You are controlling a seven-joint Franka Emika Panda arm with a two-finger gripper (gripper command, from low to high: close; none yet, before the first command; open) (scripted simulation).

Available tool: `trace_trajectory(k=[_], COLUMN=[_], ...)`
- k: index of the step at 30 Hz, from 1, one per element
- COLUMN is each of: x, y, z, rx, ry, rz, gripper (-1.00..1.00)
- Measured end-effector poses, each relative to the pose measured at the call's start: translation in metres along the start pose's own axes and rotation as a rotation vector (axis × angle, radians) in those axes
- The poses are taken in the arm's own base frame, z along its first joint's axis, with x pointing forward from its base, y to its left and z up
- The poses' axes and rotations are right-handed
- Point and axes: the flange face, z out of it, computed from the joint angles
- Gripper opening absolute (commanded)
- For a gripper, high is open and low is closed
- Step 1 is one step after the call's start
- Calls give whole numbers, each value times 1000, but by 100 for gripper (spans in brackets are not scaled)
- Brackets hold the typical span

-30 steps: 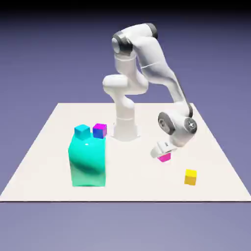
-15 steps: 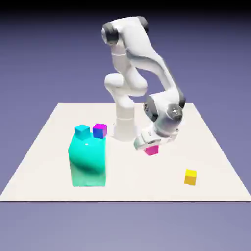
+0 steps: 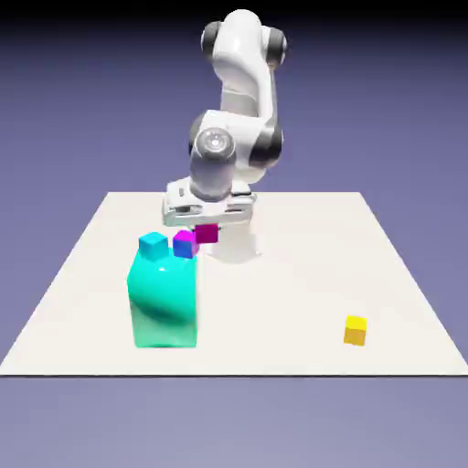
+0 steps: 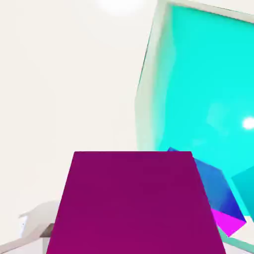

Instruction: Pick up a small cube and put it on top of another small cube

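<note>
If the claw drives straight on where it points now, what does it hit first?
Likely the magenta-topped blue cube, which the held pink cube partly hides in the hand view; depth is unclear.

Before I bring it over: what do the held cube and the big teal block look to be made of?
The magenta cube: perhaps matte plastic, its face evenly dark without highlights. The teal block: possibly glossy plastic or glass, given its bright highlight and shading that pales near the base.
</note>
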Motion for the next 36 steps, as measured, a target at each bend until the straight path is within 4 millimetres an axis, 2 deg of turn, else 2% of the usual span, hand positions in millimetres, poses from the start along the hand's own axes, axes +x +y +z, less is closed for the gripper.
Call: trace_trajectory(k=[2,8,21,35,36], x=[1,-2,-1,7,7], y=[26,33,34,22,22], z=[-9,-8,15,56,56], rx=[10,20,34,12,12], ry=[-19,-9,2,-23,-23], rz=[24,32,34,28,28], gripper=[-100,-100,-100,-100,100])
